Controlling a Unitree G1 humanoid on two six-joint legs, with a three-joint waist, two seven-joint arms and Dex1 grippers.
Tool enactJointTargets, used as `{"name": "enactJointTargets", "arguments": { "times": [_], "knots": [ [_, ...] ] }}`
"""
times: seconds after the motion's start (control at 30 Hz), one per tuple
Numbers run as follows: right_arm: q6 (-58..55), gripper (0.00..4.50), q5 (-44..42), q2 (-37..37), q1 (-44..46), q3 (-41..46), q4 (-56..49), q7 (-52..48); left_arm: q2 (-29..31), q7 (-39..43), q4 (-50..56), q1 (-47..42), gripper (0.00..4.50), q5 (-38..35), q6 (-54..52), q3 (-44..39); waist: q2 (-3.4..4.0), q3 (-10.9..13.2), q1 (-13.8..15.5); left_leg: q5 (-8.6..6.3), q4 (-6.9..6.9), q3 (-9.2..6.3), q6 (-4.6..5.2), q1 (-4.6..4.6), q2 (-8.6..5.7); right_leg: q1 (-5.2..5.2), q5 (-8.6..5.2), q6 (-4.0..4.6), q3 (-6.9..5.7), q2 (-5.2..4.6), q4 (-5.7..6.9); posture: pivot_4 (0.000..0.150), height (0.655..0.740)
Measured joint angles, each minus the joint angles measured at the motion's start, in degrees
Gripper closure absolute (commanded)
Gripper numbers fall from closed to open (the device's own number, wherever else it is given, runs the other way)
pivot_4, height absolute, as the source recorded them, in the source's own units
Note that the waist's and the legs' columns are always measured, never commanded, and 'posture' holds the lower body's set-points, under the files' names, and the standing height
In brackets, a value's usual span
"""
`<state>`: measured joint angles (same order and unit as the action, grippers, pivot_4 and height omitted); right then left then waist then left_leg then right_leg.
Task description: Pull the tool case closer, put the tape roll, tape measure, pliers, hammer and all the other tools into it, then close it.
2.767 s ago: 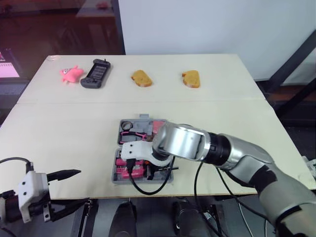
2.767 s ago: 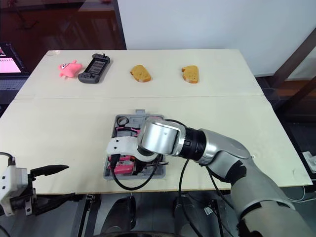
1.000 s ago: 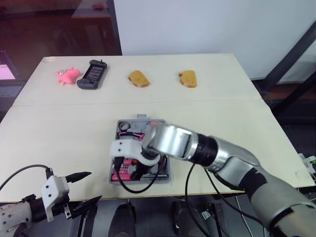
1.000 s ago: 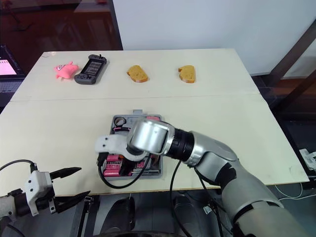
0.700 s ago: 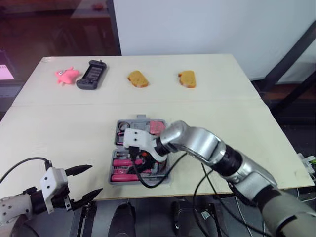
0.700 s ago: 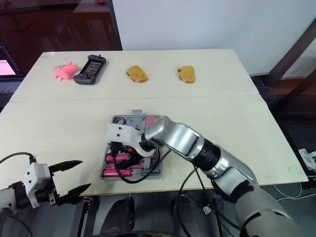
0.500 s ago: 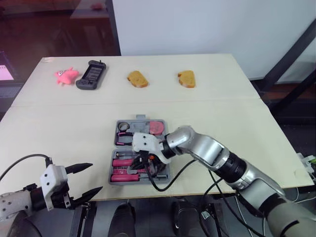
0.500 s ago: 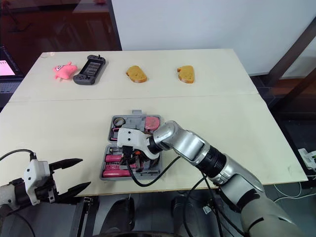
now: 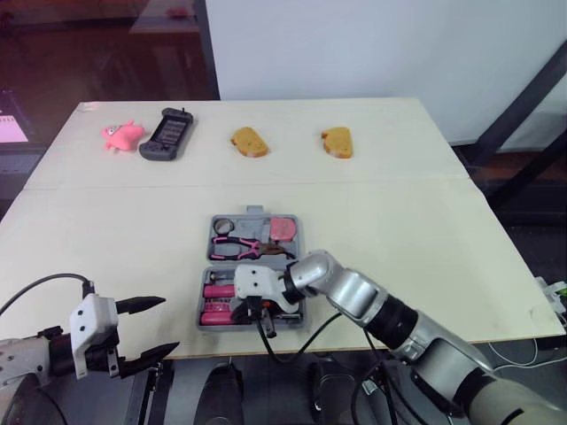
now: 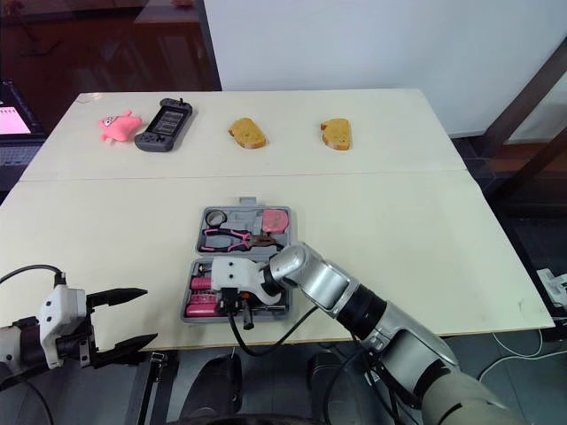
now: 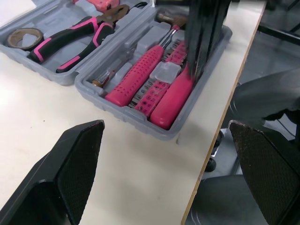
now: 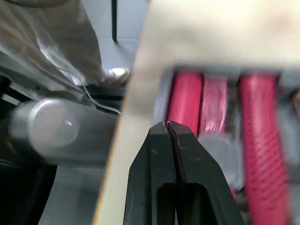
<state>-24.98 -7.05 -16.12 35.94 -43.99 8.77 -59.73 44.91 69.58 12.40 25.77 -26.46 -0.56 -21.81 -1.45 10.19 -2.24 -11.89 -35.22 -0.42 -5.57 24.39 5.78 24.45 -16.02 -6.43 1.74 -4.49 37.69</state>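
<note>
Item one, my left gripper [image 9: 170,323]: fingers spread, empty, parked over the near edge of the table [image 9: 106,239], likely to keep clear of the work. Item two, tool case [image 11: 123,111]: open near that edge, with tape roll [image 9: 222,225], pliers [image 9: 239,243] and tape measure [image 9: 283,227] bedded in its far half. Item three, my right gripper [image 12: 167,125]: fingers pressed together, tips over the pink handles [image 11: 136,77] in the near half, probably seating them before closing

The grey tool case [image 10: 205,266] lies open near the table's [image 10: 425,230] front edge, pink pliers [image 10: 232,236] in its far half. The right claw [image 10: 239,310] points down over its near half. The left claw [image 10: 149,313] hangs spread over the edge.
</note>
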Motion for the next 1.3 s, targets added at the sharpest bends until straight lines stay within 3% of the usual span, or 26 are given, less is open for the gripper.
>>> {"name": "enactJointTargets", "arguments": {
  "times": [0.3, 0.5, 0.73, 0.87, 1.07, 1.3],
  "knots": [
    [3.8, 4.47, -1.2, -1.1, -2.6, 4.8, 1.7, -4.2, 1.3, -1.5, -1.1, -1.1, 0.0, 0.8, -3.2, 0.0, 0.0, 0.0, 0.6, 0.0, 0.0, 0.0, 0.0, -0.19, 0.01, -0.17, -0.02, 0.01, 0.0, 0.0, 0.01, 0.15, 0.7207],
    [-0.4, 4.47, -6.7, -2.5, -4.3, 14.4, -8.4, -3.9, 1.3, -5.6, -3.2, -6.7, 0.0, 1.4, -7.4, 0.4, 0.0, 0.0, 1.4, 0.0, 0.01, 0.0, -0.01, -0.15, 0.01, -0.12, 0.0, -0.03, 0.0, 0.0, 0.01, 0.15, 0.7207],
    [1.1, 4.47, -7.6, -14.8, -6.4, 25.1, -12.9, -4.2, 4.4, -5.4, -9.3, -12.4, 0.0, 4.0, -10.2, 3.2, 0.03, 0.0, 1.6, 0.0, 0.0, 0.01, -0.02, -0.1, 0.0, -0.13, -0.02, 0.02, 0.0, 0.0, -0.11, 0.15, 0.7207],
    [4.4, 4.5, -3.9, -21.1, -6.8, 26.5, -8.9, -4.8, 5.1, 1.6, -15.6, -19.6, 1.36, 4.0, -5.4, 6.0, 0.01, 0.0, 1.7, 0.01, -0.01, 0.01, -0.02, -0.09, -0.01, -0.13, -0.01, 0.01, 0.0, 0.01, -0.11, 0.15, 0.7207],
    [11.5, 4.5, 2.3, -21.1, -6.9, 25.6, -1.9, -3.0, 5.5, 5.5, -28.0, -29.9, 4.49, 9.0, 5.0, 11.7, 0.03, 0.0, 1.4, 0.01, 0.02, 0.02, -0.01, -0.08, 0.0, -0.09, 0.11, -0.21, 0.0, 0.04, -0.1, 0.15, 0.7207],
    [18.1, 4.5, 8.3, -18.7, -6.5, 22.3, 4.6, -1.4, 1.4, 7.8, -38.3, -38.5, 4.49, 11.4, 9.3, 16.6, 0.03, 0.0, 1.5, 0.02, -0.05, 0.02, -0.02, -0.04, 0.0, -0.1, 0.13, -0.24, 0.0, 0.04, -0.07, 0.15, 0.7207]
  ]
}}
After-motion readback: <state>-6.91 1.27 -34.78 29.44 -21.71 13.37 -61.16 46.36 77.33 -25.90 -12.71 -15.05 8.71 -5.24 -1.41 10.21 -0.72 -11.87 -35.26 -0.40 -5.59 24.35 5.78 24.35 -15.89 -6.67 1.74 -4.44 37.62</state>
